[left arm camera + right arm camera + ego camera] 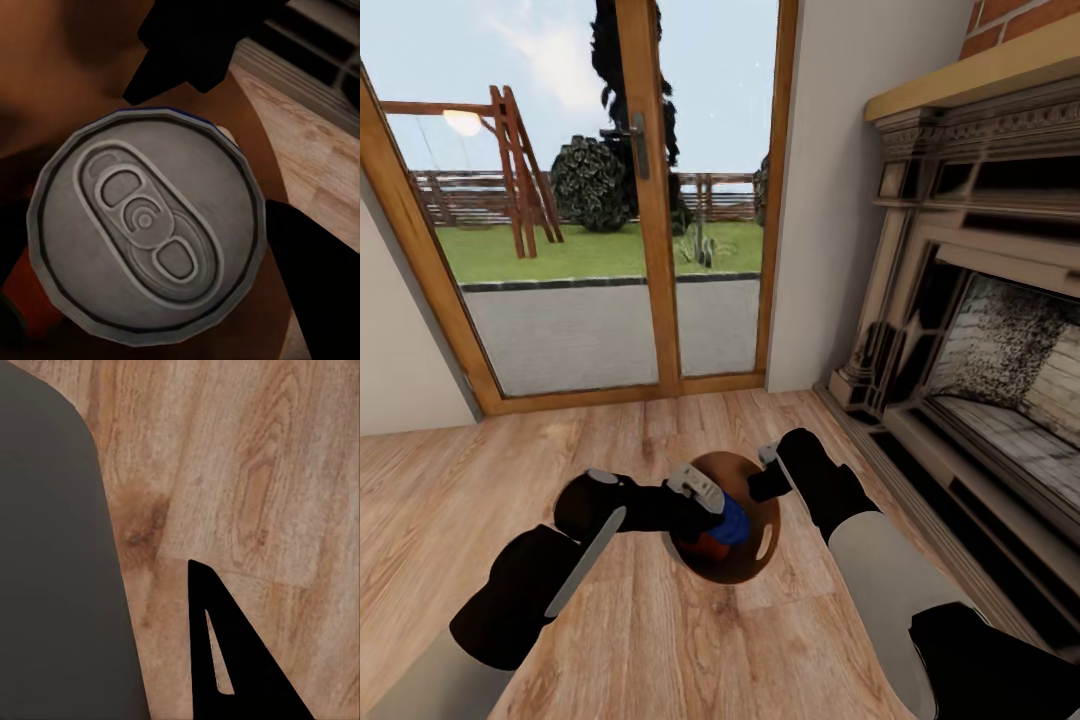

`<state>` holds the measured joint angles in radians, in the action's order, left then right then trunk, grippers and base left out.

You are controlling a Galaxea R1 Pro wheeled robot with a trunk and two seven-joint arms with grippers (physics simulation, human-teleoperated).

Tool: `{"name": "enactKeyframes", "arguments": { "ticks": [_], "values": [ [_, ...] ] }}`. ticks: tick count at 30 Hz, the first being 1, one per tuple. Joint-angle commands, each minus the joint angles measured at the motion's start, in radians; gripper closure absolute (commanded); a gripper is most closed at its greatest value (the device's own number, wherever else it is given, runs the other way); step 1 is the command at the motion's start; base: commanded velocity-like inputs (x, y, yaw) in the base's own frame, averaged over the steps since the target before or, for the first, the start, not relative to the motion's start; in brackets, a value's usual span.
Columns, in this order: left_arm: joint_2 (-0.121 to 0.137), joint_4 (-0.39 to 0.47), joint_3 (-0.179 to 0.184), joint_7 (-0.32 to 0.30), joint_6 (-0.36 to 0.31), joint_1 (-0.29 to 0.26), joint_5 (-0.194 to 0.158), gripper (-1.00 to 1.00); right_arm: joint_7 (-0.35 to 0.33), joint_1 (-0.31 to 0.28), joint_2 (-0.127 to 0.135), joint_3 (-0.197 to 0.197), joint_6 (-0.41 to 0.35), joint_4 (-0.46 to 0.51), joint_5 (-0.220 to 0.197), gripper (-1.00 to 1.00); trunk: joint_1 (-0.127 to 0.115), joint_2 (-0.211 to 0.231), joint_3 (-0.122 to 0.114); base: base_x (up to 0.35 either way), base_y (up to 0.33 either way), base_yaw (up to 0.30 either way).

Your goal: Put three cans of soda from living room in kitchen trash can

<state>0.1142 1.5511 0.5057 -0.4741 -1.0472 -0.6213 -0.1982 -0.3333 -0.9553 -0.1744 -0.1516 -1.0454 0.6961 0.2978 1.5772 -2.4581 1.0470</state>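
Reaching over a round brown basket (755, 500) on the living-room wood floor (480, 480), the left gripper (712, 512) clasps a blue can (732, 522) upright; the right gripper's (768, 470) grip cannot be told.

Black arms (525, 590), pale grey sleeves (880, 580)

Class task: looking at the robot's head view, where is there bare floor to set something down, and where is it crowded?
Free: the light wood floor between the wood-framed glass doors and the arms, and the strip beside the ornate fireplace. Crowded: the round brown wooden bowl, where the left gripper sits over the dark blue soda can and an orange can.
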Motion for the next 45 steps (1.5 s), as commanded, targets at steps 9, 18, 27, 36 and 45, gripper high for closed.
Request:
{"name": "enactKeyframes", "arguments": {
  "ticks": [9,18,27,36,45],
  "values": [
    [-0.005,-0.002,0.002,0.006,0.0,0.0,0.0,-1.0,0.0,0.0,0.0,0.0,-0.002,0.0,-0.016,1.0,0.0,0.0,0.0,0.0,0.0,0.0],
    [-0.004,-0.002,0.002,0.009,0.0,0.001,0.0,-1.0,0.0,0.0,0.0,0.0,-0.002,-0.001,-0.016,1.0,0.0,0.0,0.0,0.0,0.0,0.0],
    [0.003,0.003,0.0,0.005,0.0,0.002,-0.004,-1.0,0.0,0.0,0.0,0.0,-0.002,-0.001,-0.016,1.0,0.0,0.0,0.0,0.0,0.0,0.0],
    [0.035,0.041,-0.041,-0.176,0.0,0.007,-0.013,-1.0,0.0,0.0,0.0,0.0,-0.002,-0.001,-0.017,1.0,0.0,0.0,0.0,0.0,0.0,0.0],
    [0.257,0.045,-0.644,-0.763,0.0,0.015,-0.008,-1.0,0.0,0.0,0.0,0.001,-0.002,-0.001,-0.017,1.0,0.0,0.0,0.0,0.0,0.0,0.0]
  ]
}}
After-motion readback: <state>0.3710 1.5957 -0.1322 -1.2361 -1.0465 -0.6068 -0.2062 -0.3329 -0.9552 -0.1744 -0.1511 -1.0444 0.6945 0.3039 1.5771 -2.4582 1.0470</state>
